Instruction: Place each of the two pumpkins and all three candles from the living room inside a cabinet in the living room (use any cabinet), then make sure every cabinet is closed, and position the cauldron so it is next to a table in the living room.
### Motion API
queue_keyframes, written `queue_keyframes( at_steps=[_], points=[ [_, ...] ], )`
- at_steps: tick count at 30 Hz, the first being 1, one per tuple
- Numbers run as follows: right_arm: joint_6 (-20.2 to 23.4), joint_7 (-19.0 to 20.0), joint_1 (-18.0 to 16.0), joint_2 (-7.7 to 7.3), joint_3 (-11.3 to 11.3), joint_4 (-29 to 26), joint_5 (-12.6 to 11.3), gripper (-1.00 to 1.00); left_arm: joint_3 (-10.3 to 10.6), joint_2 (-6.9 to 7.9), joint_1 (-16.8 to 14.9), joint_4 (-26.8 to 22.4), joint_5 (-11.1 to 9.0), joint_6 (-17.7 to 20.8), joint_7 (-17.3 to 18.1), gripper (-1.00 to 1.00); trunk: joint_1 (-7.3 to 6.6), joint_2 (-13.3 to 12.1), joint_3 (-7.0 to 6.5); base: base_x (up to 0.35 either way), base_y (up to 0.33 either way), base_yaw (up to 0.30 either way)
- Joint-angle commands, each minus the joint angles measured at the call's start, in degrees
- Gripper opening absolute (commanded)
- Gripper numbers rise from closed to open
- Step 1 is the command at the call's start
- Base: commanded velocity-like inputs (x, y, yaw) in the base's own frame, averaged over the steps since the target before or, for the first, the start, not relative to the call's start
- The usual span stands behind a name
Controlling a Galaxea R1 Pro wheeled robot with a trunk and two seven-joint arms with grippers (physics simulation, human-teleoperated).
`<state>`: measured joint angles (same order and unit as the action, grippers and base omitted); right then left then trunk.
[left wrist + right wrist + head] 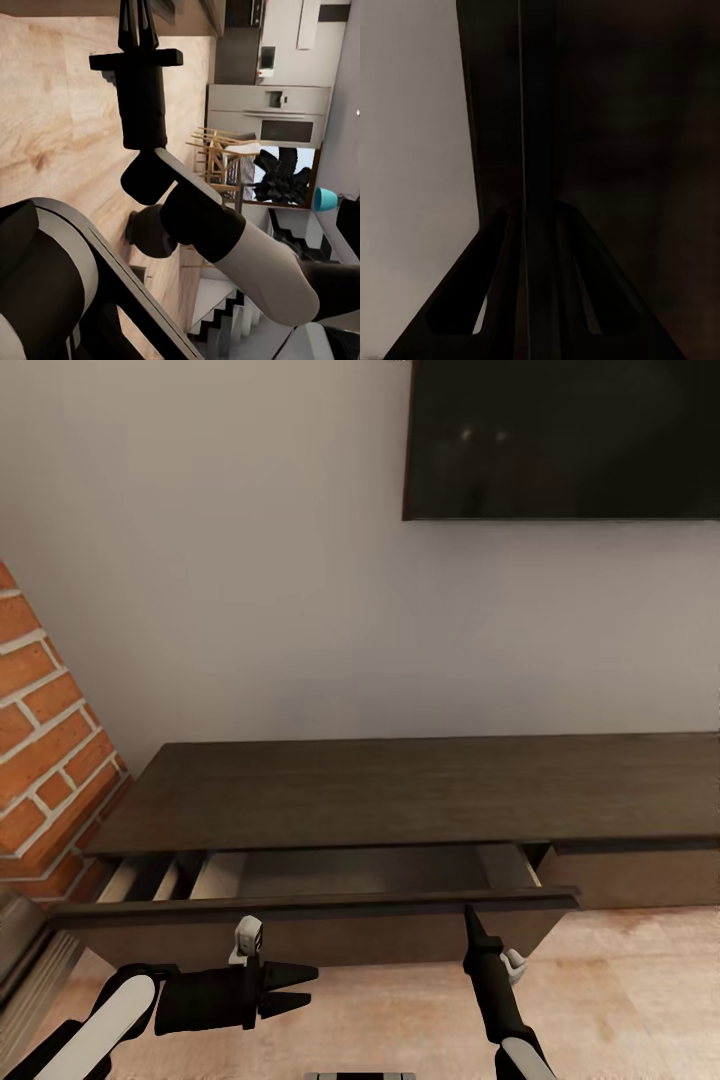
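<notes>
The cabinet [400, 790] is a long, low console of dark brown wood standing against the pale wall below a black television [560, 440], with a red brick column [45, 730] at its left end; its left drawer [310, 920] is pulled out, showing pale side rails and a shadowed interior. The right gripper [470, 920] points up at that drawer's front near its right end, its fingers clamped on its edge. The left gripper [300, 988] hovers in front of the drawer, its fingers narrowly parted and holding nothing.
</notes>
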<state>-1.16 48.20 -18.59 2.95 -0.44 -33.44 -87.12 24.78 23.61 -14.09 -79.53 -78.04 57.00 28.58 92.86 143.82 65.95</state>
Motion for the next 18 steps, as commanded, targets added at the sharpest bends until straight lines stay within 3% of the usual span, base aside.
queue_keyframes(
  at_steps=[1,18],
  points=[
    [-0.07,0.67,-0.05,0.05,0.41,-0.13,0.43,-1.00,0.09,0.04,-0.06,0.02,0.16,0.07,0.33,1.00,-0.03,0.03,0.04,-0.056,0.000,0.000],
    [-0.07,0.66,-0.05,0.04,0.43,-0.13,0.46,-1.00,0.09,0.03,-0.06,0.02,0.17,0.06,0.33,1.00,-0.03,0.03,0.04,-0.087,0.000,0.000]
  ],
)
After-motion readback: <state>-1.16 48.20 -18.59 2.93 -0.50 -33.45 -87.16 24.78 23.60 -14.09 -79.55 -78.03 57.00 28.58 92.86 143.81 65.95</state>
